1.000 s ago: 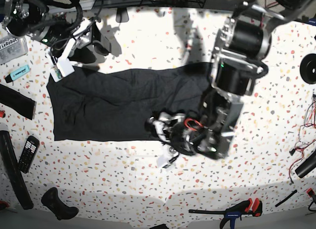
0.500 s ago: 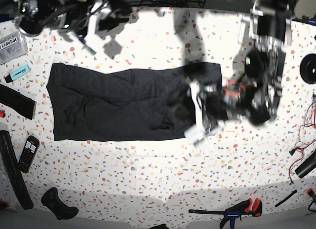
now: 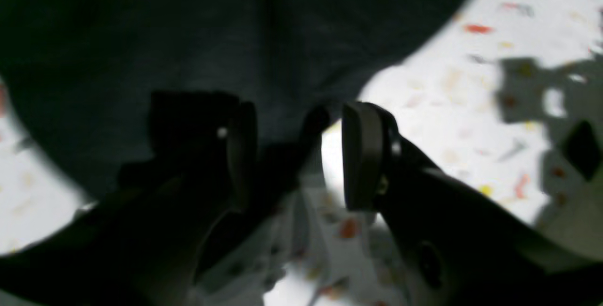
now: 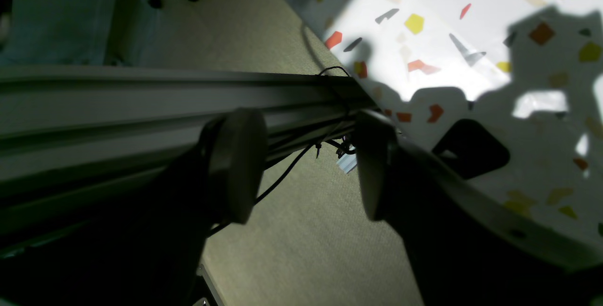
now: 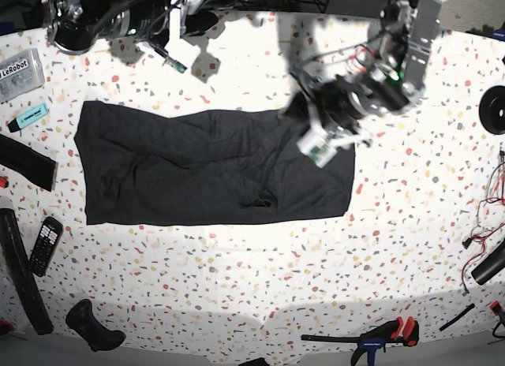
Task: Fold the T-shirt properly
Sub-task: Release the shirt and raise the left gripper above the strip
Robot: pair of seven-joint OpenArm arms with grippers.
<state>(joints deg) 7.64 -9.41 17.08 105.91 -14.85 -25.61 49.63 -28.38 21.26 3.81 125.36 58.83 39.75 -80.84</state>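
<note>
One speckled terrazzo table (image 5: pixel 260 279) bears the flat dark T-shirt (image 5: pixel 189 177).

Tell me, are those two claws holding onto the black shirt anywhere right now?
No. The left gripper hangs open above the T-shirt's edge with nothing between its fingers, and the right gripper is open too, off by the table's far edge.

— What do the arms look like from above?
— The left arm (image 5: pixel 379 74) is black motor housings with silver plates, red wires and a white tip; the right arm (image 5: pixel 118 19) is black, trailing dark cables
— Fingers?
— Black, with flat dark pads (image 3: pixel 358 155), rounded on the right gripper (image 4: pixel 301 165); one small brass screw
</note>
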